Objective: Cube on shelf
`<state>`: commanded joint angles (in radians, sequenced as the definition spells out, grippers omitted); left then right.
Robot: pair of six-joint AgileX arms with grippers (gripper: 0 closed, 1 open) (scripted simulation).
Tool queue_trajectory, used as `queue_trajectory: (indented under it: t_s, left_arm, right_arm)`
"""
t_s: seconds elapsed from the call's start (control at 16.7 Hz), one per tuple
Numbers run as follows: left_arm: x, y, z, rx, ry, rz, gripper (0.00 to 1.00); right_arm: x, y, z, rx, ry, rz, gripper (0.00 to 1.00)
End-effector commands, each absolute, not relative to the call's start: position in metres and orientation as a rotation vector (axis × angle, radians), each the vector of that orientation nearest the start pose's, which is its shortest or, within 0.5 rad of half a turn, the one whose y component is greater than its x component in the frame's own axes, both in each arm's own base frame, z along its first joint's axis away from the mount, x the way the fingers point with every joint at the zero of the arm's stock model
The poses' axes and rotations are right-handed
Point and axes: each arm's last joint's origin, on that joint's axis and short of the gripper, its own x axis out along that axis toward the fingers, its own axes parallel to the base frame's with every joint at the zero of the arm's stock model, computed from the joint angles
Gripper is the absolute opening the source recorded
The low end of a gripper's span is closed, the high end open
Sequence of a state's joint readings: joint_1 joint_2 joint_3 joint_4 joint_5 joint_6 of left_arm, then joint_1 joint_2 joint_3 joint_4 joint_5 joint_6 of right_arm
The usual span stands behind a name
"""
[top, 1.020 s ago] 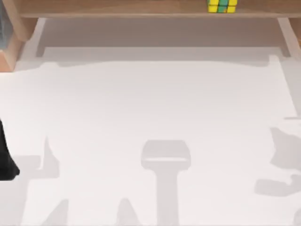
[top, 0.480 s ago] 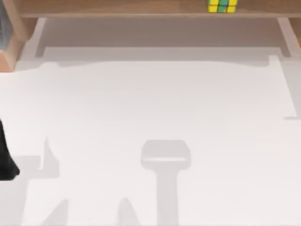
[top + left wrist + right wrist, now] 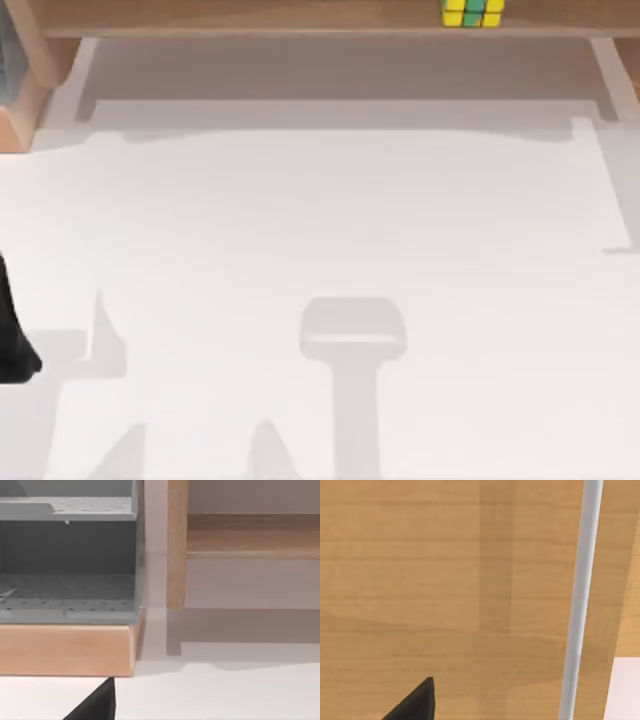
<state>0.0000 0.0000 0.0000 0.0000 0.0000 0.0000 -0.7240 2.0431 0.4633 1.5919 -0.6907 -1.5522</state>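
While the cube (image 3: 472,12) sat on the shelf (image 3: 250,18), toward the right part of the long board at the far edge of the top view, the white tabletop (image 3: 330,220) in front of it lay under soft grey shadows. From above, the cube showed yellow and green squares with dark lines, and it rested on the wood with no end effector touching it. At the left edge of that same view a dark piece of the left arm (image 3: 12,340) poked in, parked near the near-left side of the tabletop.

Over to the left wrist view: it looked across the tabletop (image 3: 225,695) at the shelf (image 3: 250,535) and one pale upright support (image 3: 176,545), with a grey perforated rack (image 3: 67,555) on a wooden base (image 3: 65,650) beside it. A dark tip of the left end effector (image 3: 97,705) cut into the picture; whether it was open or closed, I cannot tell.

The right wrist view gave something else again: wood grain (image 3: 445,580) close up, crossed by a pale grey bar (image 3: 580,600), with a sliver of white surface at one corner. A dark tip of the right end effector (image 3: 417,702) showed there too, and its state I cannot tell either.
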Motion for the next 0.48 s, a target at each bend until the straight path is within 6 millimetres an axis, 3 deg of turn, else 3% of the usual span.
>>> queue_trajectory:
  t_s: [0.18,0.42,0.48]
  left_arm:
    - [0.1057,-0.0012,0.16,0.0,0.0,0.0,1.0]
    - [0.1057,-0.0012,0.16,0.0,0.0,0.0,1.0]
    - [0.1057,-0.0012,0.16,0.0,0.0,0.0,1.0]
  right_arm:
    - [0.249,-0.1789,0.0892,-1.571,0.008,-0.008,1.0]
    - [0.25,-0.1789,0.0892,-1.571,0.008,-0.008,1.0]
    - [0.25,-0.1789,0.0892,-1.571,0.008,-0.008,0.92]
